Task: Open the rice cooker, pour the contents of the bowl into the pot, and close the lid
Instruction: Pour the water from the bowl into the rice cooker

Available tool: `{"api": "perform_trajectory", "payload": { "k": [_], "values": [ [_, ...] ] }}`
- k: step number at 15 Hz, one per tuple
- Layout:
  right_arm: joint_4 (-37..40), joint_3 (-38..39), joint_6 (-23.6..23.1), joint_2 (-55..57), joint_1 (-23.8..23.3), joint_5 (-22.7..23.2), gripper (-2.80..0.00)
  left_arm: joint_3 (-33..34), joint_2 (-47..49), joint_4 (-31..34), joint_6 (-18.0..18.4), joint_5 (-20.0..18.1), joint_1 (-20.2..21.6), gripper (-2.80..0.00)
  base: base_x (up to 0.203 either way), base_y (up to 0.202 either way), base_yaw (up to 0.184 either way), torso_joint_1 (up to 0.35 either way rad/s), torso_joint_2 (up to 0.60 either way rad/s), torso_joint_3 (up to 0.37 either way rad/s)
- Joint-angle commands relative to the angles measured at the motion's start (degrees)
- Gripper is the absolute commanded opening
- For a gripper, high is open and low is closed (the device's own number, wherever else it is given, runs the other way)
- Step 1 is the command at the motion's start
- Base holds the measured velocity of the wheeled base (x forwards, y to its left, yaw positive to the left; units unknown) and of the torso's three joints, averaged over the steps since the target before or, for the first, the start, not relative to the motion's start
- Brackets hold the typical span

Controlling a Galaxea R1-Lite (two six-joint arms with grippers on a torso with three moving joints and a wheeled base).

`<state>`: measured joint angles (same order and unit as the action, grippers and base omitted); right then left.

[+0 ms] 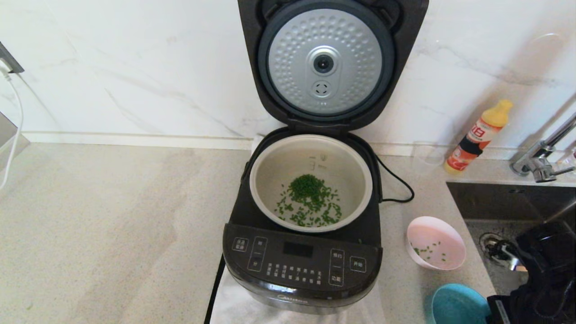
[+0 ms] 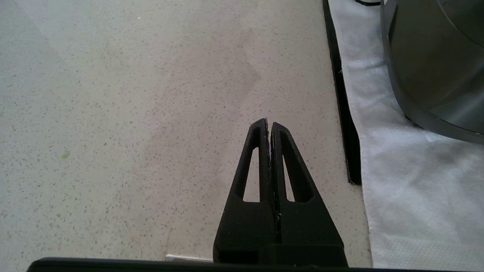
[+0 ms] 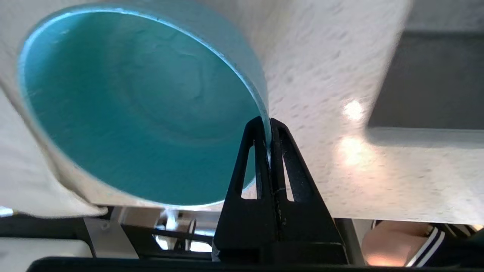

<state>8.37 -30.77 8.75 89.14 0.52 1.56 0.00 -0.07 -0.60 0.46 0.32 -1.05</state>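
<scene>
glossy black rice cooker (image 1: 302,265), lid (image 1: 330,63) raised, green bits in pot (image 1: 310,180).

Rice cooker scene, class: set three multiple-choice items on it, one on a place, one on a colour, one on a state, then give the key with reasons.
1. Where does the pink bowl stand?
A. on the counter between the rice cooker and the sink
B. inside the pot
C. on the lid

2. What colour is the bowl held by the right gripper?
A. pink
B. teal
C. black

3. How is the lid?
A. shut
B. taken off and lying flat
C. raised upright on its hinge

Key:
1 A, it sits on the counter beside the cooker, near the sink edge.
2 B, the right wrist view shows the jaws closed on a teal rim.
3 C, its dimpled silver underside faces forward above the pot, which holds green pieces.
</scene>
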Motion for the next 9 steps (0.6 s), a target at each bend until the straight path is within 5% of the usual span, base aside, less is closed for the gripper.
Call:
{"api": "perform_trajectory", "payload": {
  "k": [1,4,9],
  "values": [
    [2.91,-2.9,-0.16,-4.22,-1.27,-0.22,-2.8,0.53,-0.01,-0.02,-0.02,0.03,-0.01,-2.8,0.0,0.0,0.0,0.0,0.0,0.0],
    [12.35,-7.89,-0.62,-8.47,-1.74,-0.16,-2.8,0.53,-0.01,-0.02,-0.02,0.03,-0.01,-2.8,0.0,0.0,0.0,0.0,0.0,0.0],
    [13.15,-8.71,-0.67,-10.95,-2.79,0.04,-2.8,0.53,-0.01,-0.02,-0.02,0.03,-0.01,-2.8,0.0,0.0,0.0,0.0,0.0,0.0]
  ]
}}
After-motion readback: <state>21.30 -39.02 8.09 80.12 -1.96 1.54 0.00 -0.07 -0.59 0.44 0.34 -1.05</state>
